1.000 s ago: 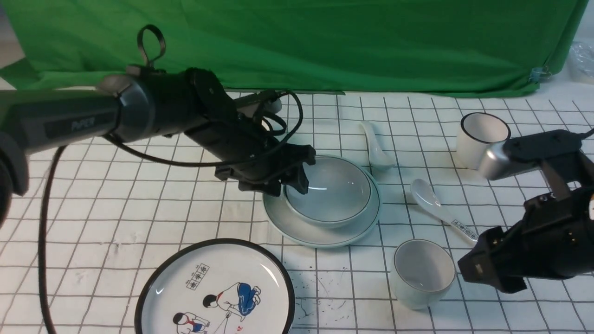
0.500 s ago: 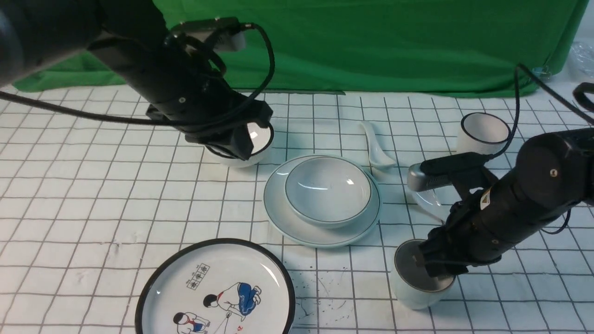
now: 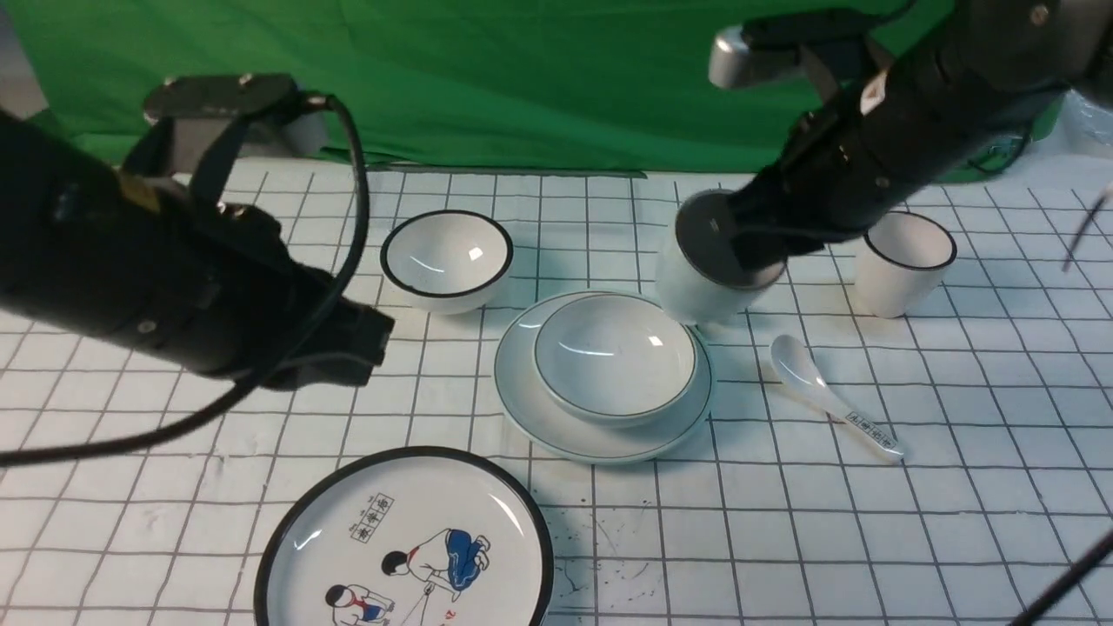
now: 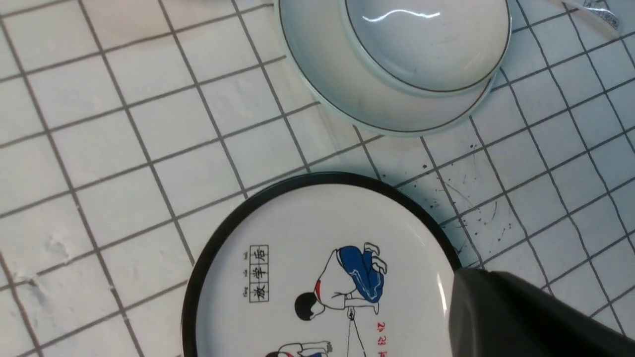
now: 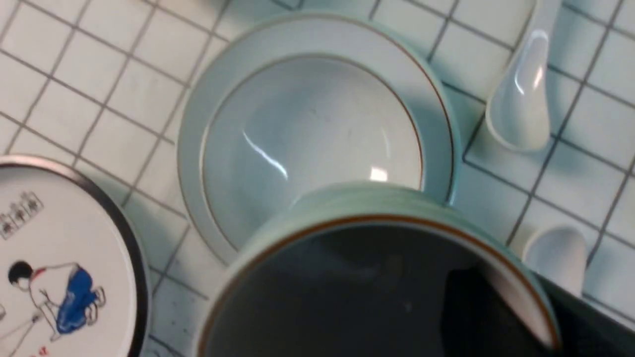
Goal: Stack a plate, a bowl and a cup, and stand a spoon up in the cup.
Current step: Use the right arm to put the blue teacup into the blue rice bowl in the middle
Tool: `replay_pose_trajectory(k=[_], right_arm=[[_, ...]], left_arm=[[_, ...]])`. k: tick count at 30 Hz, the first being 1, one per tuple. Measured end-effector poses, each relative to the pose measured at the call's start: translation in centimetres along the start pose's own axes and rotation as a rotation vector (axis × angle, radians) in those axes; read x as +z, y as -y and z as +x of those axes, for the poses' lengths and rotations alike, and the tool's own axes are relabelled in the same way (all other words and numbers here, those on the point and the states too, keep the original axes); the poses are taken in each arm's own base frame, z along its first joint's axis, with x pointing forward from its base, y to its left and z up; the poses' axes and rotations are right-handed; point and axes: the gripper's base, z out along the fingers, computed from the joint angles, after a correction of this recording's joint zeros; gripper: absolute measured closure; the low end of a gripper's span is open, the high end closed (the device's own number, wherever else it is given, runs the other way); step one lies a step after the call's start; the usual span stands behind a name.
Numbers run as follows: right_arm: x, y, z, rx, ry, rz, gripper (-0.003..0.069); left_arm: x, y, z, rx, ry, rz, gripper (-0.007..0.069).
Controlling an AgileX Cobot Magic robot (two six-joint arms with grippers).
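The pale plate (image 3: 600, 439) lies mid-table with the shallow bowl (image 3: 614, 356) sitting in it. My right gripper (image 3: 752, 252) is shut on the rim of the squat cup (image 3: 696, 291), one finger inside and one outside. The cup hangs tilted in the air over the plate's back right edge. The plain spoon (image 5: 518, 99) lies on the cloth beside the plate; the cup hides it in the front view. My left gripper (image 3: 365, 335) is shut on nothing, to the left of the plate. It hovers over the cartoon plate's edge (image 4: 317, 277).
A black-rimmed bowl (image 3: 446, 261) stands behind and left of the plate. A tall black-rimmed cup (image 3: 904, 261) stands at the back right. A spoon with a printed handle (image 3: 826, 391) lies right of the plate. The cartoon plate (image 3: 409, 539) fills the front. Green cloth closes the back.
My right gripper shut on the cup at the front right and carried it up and back over the plate's edge. My left gripper shut and drew away to the left.
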Motion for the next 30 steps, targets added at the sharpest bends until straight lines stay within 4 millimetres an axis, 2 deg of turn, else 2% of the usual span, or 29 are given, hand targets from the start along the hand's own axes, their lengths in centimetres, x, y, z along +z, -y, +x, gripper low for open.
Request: replay_pose_trajectory(k=[2, 3, 4, 5, 6, 9, 12, 16, 18, 21, 22, 24, 26, 27, 29, 30], right_arm=[[1.7, 0.0, -1.0, -0.002, -0.044, -0.007, 0.0565], [3.5, 0.1, -1.5, -0.001, -0.09, -0.01, 0.0565], [3.6, 0.1, -1.6, -0.002, -0.092, -0.011, 0.0565], [5.9, 0.4, -1.8, 0.001, -0.149, -0.013, 0.0565], [6.0, 0.4, -1.9, 0.0, -0.153, -0.013, 0.0565], [9.0, 0.5, -1.9, -0.001, -0.217, -0.016, 0.0565], [10.4, 0.2, -1.7, -0.009, -0.24, -0.019, 0.0561], [11.0, -0.5, -1.6, -0.022, -0.247, -0.024, 0.054], [11.0, -0.7, -1.7, -0.024, -0.234, -0.027, 0.0484], [11.0, -0.7, -2.0, -0.019, -0.209, -0.027, 0.0346], [11.0, -0.7, -2.0, -0.019, -0.206, -0.026, 0.0335], [11.0, -0.7, -2.1, -0.021, -0.204, -0.026, 0.0189], [10.8, -0.7, -2.2, -0.027, -0.201, -0.022, 0.0159], [10.4, -0.6, -2.4, -0.04, -0.194, -0.009, 0.0123], [9.4, -0.4, -3.1, -0.052, -0.165, 0.012, 0.0115], [7.9, 0.2, -4.0, -0.055, -0.111, 0.048, 0.0123]], left_arm=[[-0.3, -0.1, 0.7, 0.006, 0.01, -0.01, 0.0624], [-0.3, -0.1, 1.2, 0.012, 0.007, -0.017, 0.0624], [-0.4, -0.1, 1.2, 0.012, 0.009, -0.017, 0.0624], [-0.5, -0.2, 1.5, 0.016, 0.007, -0.024, 0.0624], [-0.5, -0.2, 1.5, 0.016, 0.007, -0.024, 0.0624], [-0.5, -0.2, 1.5, 0.014, 0.008, -0.025, 0.0624], [-0.4, -0.2, 1.5, 0.01, 0.011, -0.026, 0.0624], [-0.4, -0.3, 1.4, 0.007, 0.024, -0.029, 0.0624], [-0.4, -0.3, 1.4, 0.007, 0.034, -0.03, 0.0624], [-0.4, -0.3, 1.3, 0.009, 0.039, -0.033, 0.0624], [-0.4, -0.3, 1.3, 0.009, 0.04, -0.033, 0.0624], [-0.4, -0.4, 1.3, 0.015, 0.041, -0.041, 0.0624], [-0.4, -0.4, 1.3, 0.017, 0.04, -0.043, 0.0624], [-0.4, -0.4, 1.3, 0.02, 0.041, -0.046, 0.0624], [-0.4, -0.4, 1.3, 0.02, 0.042, -0.047, 0.0624], [-0.4, -0.4, 1.3, 0.021, 0.042, -0.048, 0.0624]])
